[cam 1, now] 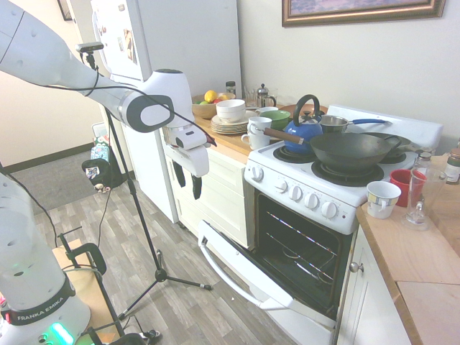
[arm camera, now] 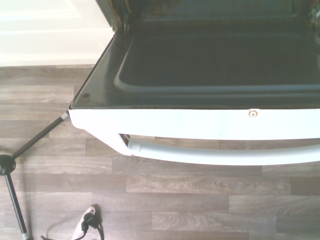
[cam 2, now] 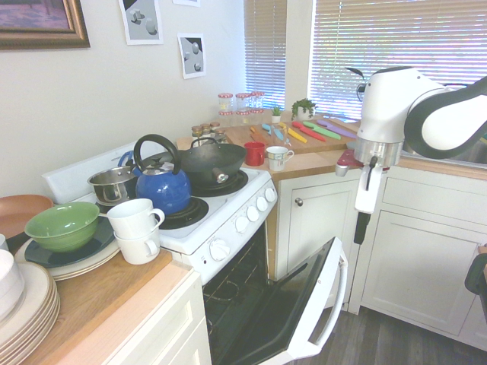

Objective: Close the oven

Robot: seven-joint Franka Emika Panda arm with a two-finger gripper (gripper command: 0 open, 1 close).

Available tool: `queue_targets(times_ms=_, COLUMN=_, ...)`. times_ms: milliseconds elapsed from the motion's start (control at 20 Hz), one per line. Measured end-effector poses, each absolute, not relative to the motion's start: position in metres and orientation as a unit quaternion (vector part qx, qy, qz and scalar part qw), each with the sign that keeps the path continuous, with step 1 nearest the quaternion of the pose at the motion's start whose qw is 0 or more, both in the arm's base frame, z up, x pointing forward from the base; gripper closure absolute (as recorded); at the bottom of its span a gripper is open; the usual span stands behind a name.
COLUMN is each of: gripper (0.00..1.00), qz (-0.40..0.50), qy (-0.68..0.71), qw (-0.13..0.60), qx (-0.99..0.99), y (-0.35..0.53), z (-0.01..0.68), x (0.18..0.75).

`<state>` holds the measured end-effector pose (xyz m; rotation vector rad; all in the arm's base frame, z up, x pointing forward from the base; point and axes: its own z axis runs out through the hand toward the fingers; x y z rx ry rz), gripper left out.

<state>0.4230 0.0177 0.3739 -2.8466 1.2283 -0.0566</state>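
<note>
Two dark-tipped fingers hang apart and empty on the jaws (cam 1: 188, 188), pointed at the floor (cam 1: 165, 237) from the bent white arm, above and beside the oven (cam 1: 302, 244), its door (cam 1: 248, 277) ajar.

In the second exterior view, I see the wooden countertop (cam 2: 114, 308) carrying stacked plates (cam 2: 34, 323) and, near its corner by the range, two stacked white mugs (cam 2: 138, 243). The white stovetop (cam 2: 227, 207) bears a blue kettle (cam 2: 163, 192), a saucepan (cam 2: 114, 185) and a dark wok (cam 2: 213, 163). Across it, on the other wooden counter (cam 2: 313, 161), I find a red mug (cam 2: 255, 154) beside a patterned cup (cam 2: 278, 159) near the front edge, with colorful utensils (cam 2: 307, 131) farther back.
</note>
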Motion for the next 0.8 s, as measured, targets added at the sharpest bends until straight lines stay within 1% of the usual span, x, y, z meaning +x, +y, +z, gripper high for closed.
queue_targets(times_ms=250, gripper=0.0, qz=-0.005, qy=0.409, qw=0.006, qx=-0.913, y=0.012, z=0.359, x=0.421)
queue_targets(times_ms=600, gripper=0.0, qz=0.045, qy=0.409, qw=-0.013, qx=-0.911, y=-0.002, z=0.289, x=0.404)
queue_targets(times_ms=800, gripper=0.0, qz=0.082, qy=0.389, qw=-0.039, qx=-0.917, y=-0.021, z=0.238, x=0.384)
